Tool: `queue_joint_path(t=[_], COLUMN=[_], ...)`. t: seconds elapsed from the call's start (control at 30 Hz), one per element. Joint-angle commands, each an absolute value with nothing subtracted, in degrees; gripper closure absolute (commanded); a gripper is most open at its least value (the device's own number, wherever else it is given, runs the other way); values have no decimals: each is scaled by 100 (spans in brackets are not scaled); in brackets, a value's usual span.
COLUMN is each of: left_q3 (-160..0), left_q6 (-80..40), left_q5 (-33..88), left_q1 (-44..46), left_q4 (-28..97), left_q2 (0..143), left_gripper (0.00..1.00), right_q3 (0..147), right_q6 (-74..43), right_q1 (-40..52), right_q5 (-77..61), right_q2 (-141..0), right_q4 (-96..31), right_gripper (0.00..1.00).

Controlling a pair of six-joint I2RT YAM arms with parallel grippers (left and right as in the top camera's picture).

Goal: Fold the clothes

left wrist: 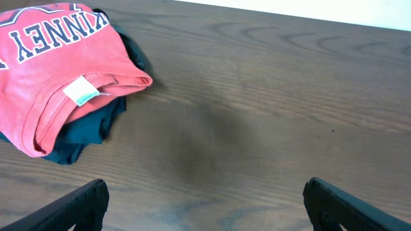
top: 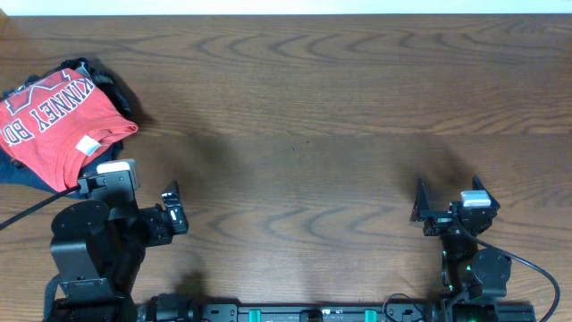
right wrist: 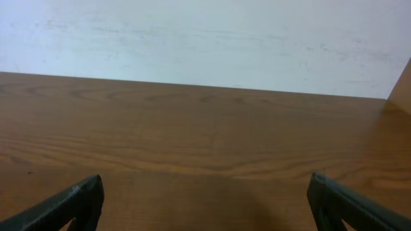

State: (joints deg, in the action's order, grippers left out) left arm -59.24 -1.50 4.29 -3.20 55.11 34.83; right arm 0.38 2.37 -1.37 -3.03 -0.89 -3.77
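Note:
The coral-red T-shirt (top: pixel 55 125) lies folded at the table's far left, navy block lettering up and a small white neck tag (top: pixel 88 145) near its front edge. It also shows at the upper left of the left wrist view (left wrist: pixel 58 77). It lies on top of a dark teal garment (left wrist: pixel 90 128). My left gripper (top: pixel 172 207) is open and empty, high over bare wood to the right of the shirt. My right gripper (top: pixel 420 207) is open and empty near the front right of the table.
The wooden table (top: pixel 313 107) stretches between the arms. A white wall (right wrist: pixel 205 38) rises behind the table's far edge in the right wrist view. The arm bases (top: pixel 89 259) stand at the front edge.

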Motion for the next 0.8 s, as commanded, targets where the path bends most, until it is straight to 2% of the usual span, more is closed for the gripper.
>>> queue_joint_path(t=[0.0,0.33,0.5,0.63,0.77], left_q3=[-5913,-5907,-5745,-4965,-3760], left_q6=[-180,-180,-78,10,19], left_q5=[405,405,207,207,209], left_q1=[-303,-270,-270,-270,-270], left_q4=[5507,5527,5972,5841,5033], left_q2=[3483,3251,2805,2115,1236], left_gripper=[2,2,2,2,2], right_q3=[32,32,32,32,32], right_q6=[329,329,329,329,329], right_q1=[-110,-110,-110,-110,-110], right_q5=[-325,-325,-325,-325,-325], right_q2=[-67,-67,-67,-67,-67], right_q4=[-401,-401,-401,-401,-401], right_gripper=[1,1,1,1,1])
